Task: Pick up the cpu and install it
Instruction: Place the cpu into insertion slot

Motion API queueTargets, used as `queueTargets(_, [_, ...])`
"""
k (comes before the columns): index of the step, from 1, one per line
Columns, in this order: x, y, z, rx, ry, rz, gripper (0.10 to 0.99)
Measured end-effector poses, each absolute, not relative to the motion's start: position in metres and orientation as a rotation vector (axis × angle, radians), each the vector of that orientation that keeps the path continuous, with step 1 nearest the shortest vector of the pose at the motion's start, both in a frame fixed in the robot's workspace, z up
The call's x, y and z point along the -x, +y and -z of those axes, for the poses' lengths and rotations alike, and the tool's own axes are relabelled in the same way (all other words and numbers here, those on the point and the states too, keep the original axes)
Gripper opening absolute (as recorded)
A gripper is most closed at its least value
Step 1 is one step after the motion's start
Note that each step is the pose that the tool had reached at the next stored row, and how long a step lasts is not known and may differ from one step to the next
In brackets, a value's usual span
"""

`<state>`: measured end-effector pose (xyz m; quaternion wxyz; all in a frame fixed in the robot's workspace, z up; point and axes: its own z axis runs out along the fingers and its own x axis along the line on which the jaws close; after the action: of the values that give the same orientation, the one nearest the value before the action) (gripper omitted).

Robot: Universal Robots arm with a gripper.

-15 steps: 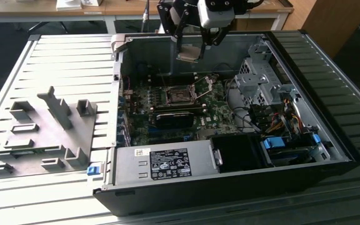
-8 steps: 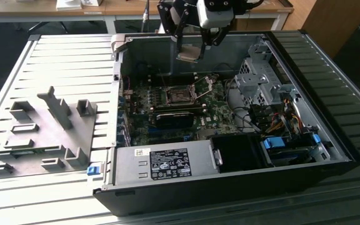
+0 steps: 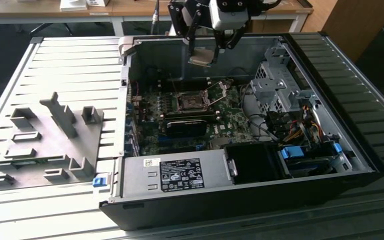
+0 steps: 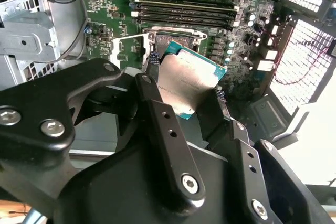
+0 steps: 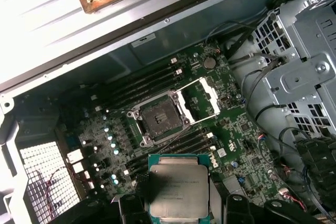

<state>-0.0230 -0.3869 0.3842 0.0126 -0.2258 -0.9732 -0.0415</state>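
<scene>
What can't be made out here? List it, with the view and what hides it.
Chip underside: faces away in both wrist views; too small in the exterior view.
One chip edge: in the second wrist view, behind the gripper shut on it.
Socket: in the second wrist view, partly behind the chip; pins too small in the first wrist view.

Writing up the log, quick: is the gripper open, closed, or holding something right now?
Gripper: closed on the cpu, gripped at two opposite edges; the cpu is not yet in the socket.
</scene>
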Motion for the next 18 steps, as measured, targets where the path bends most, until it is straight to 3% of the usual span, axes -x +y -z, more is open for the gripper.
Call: queueTargets(18, [0.0230, -0.3869, -0.3841, 0.764, -3.020, 0.130, 0.537])
